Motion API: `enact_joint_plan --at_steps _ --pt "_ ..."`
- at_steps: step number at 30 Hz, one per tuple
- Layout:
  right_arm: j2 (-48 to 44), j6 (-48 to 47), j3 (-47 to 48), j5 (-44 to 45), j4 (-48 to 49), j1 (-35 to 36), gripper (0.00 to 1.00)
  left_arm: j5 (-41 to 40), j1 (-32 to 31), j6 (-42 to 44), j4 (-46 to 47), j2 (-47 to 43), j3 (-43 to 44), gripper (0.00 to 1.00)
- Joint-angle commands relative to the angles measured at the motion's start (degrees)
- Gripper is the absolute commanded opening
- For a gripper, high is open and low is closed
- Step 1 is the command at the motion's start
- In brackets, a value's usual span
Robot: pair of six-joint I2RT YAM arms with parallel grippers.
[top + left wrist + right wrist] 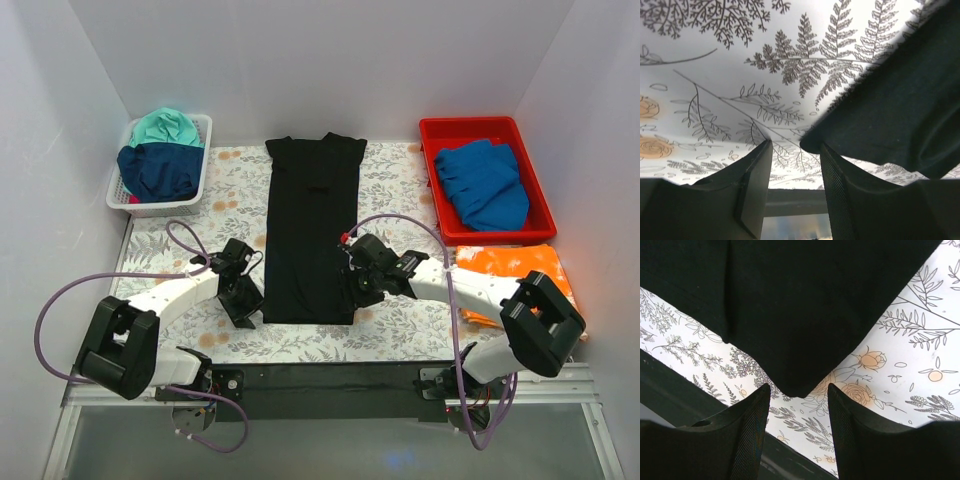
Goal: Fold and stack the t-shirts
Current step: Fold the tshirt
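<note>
– Two grippers to check. Spread or pressed together?

– Both spread. Starting with the left gripper [792,192]: fingers [756,190] held well apart, nothing pinched between them, pointed at the near left corner of the black t-shirt [900,100]. Corner lying just beyond the fingertips, close to the right-hand one; contact impossible to judge.

– And the right gripper [797,432]?

– Also parted and empty, set at the near right corner of the black t-shirt. Tip of that corner right at the mouth of the gap, gripped by neither finger.

– Lay of the black t-shirt itself?

– Flat on the printed table cloth [230,190], folded lengthwise into a long narrow strip. Sleeves and collar at the far end, hem at the near end, one gripper at each hem corner.

– Other t-shirts, placed against the black one?

– Left of its far end, well apart: white basket [203,160] holding a teal t-shirt [165,127] and a navy t-shirt [160,170] bundled together. Right of its far end: red bin [470,124] with a crumpled blue t-shirt [485,185] inside. Right of its near end, beyond the right arm: orange t-shirt [520,268], lying flat on the cloth just nearer than the red bin.
</note>
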Motion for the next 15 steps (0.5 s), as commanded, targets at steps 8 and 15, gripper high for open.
enact_joint_plan --at_steps 8,15 --pt "4.2 0.1 0.9 -1.1 1.5 0.5 0.56 -0.5 -0.1 -1.6 7.2 2.2 -1.6 0.41" --pt "5.3 0.6 1.0 -1.1 0.7 0.5 0.56 -0.9 -0.1 -0.6 7.2 2.6 -1.9 0.41"
